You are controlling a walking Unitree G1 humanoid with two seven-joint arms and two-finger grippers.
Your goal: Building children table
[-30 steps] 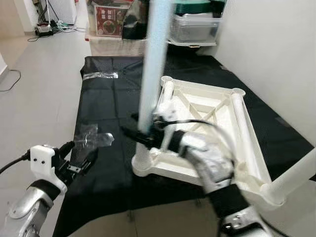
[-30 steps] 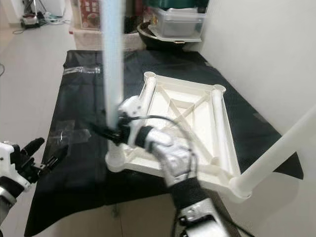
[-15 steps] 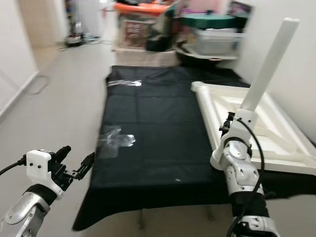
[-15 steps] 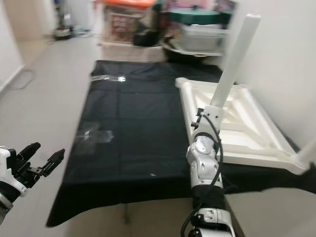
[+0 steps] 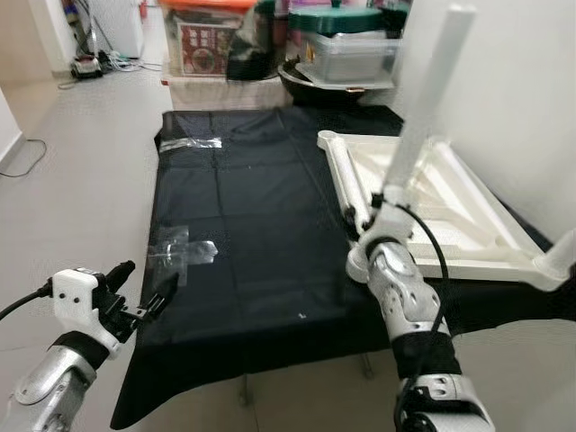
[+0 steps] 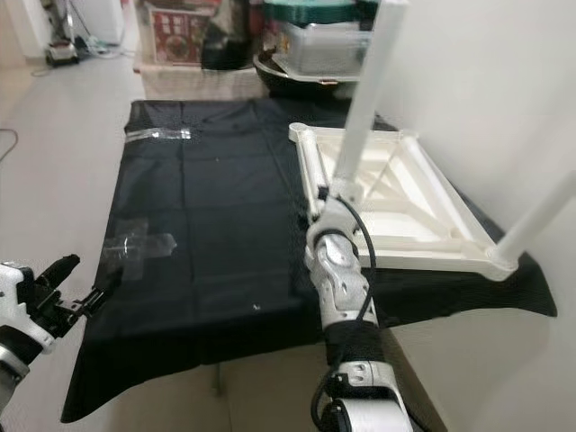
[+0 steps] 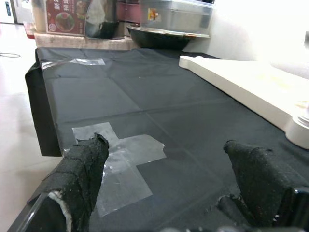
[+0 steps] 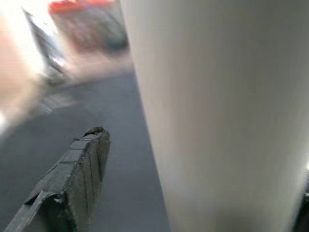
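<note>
A white children's table (image 5: 468,207) lies upside down on a black cloth (image 5: 252,225). One white leg (image 5: 423,99) rises tilted from its near left corner. My right gripper (image 5: 385,200) is at the base of that leg. In the right wrist view the leg (image 8: 217,116) stands between the fingers, and one black finger (image 8: 72,183) is apart from it, so the gripper is open. A second leg (image 5: 560,255) sticks up at the near right corner. My left gripper (image 5: 144,290) hovers open off the cloth's near left corner, holding nothing.
Clear tape (image 7: 120,154) is stuck on the cloth near my left gripper, and another strip (image 5: 191,142) lies at the far left. Storage boxes and bins (image 5: 351,54) stand behind the cloth. A white wall (image 5: 522,90) runs along the right. Bare floor (image 5: 72,180) lies to the left.
The whole view has swung as the camera moved. My right gripper stays at the foot of the leg, which leans right instead of standing straight. The left gripper stays open.
</note>
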